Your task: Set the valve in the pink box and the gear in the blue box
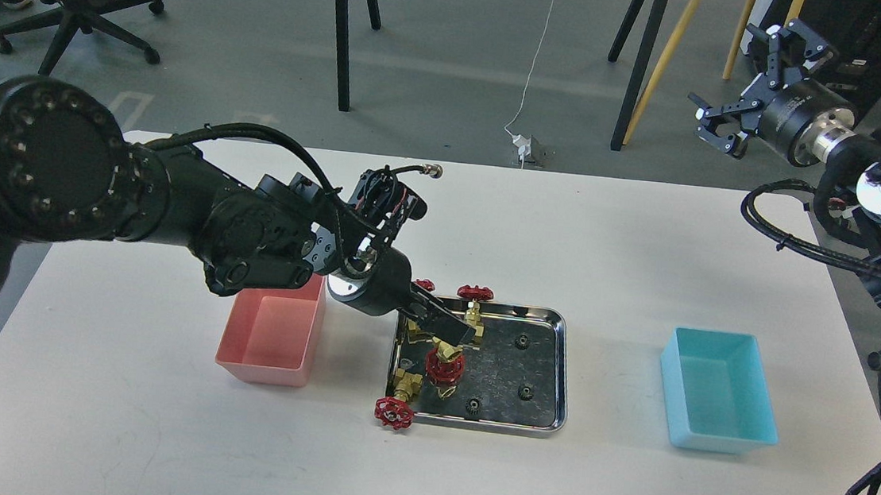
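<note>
Nearest, at the lower middle of the frame, one valve [394, 412] lies with its red handwheel hanging over the front left corner of the steel tray [557, 369]. Four valves show in all: that one, one in the tray's left part with its handwheel facing up [445, 366], and two at the tray's far edge, of which one [475, 294] is plain and the other [424, 285] shows only its red wheel behind the arm. Three gears lie on the tray: one near the front edge [474, 404], one at the right [525, 391], one further back [519, 340]. The pink box [273, 336] sits left of the tray, the blue box [719, 389] well to the right, both on the white worktop [153, 430]. The left gripper [449, 333] hangs over the tray, just above the upturned valve; its fingers are too dark to tell how far they part or whether they grip anything. At the upper right, the right gripper [741, 90] hangs beyond the worktop, fingers spread wide and empty.
</note>
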Controlling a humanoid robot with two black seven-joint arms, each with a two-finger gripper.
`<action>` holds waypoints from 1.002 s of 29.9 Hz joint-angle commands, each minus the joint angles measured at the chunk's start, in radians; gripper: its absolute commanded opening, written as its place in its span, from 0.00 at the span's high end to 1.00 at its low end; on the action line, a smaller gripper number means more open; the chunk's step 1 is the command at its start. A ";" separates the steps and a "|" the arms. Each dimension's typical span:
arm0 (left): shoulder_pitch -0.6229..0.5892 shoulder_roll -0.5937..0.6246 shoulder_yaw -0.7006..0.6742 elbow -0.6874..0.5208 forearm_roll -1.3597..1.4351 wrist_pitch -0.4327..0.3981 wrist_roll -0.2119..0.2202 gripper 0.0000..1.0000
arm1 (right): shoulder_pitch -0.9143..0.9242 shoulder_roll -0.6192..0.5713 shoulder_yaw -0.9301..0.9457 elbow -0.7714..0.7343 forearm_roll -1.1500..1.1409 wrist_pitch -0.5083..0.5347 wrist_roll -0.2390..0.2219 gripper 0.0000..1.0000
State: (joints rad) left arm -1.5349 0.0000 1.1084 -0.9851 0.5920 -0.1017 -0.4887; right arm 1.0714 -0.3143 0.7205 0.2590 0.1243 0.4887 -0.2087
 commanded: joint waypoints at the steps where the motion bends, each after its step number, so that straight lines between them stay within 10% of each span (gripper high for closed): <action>1: 0.015 0.000 -0.002 0.014 0.003 0.005 0.000 0.00 | -0.007 -0.002 -0.001 0.000 0.000 0.000 0.000 0.01; 14: 0.038 0.000 -0.062 0.017 0.005 0.017 0.000 0.00 | -0.014 0.001 -0.001 0.000 0.000 0.000 0.002 0.01; 30: 0.021 0.000 0.004 -0.017 0.440 0.220 0.000 0.00 | -0.048 -0.023 0.000 0.005 0.001 0.000 0.003 0.01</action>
State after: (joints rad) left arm -1.5142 0.0000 1.0803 -0.9977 0.9368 0.0740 -0.4887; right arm 1.0269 -0.3237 0.7209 0.2618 0.1254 0.4887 -0.2065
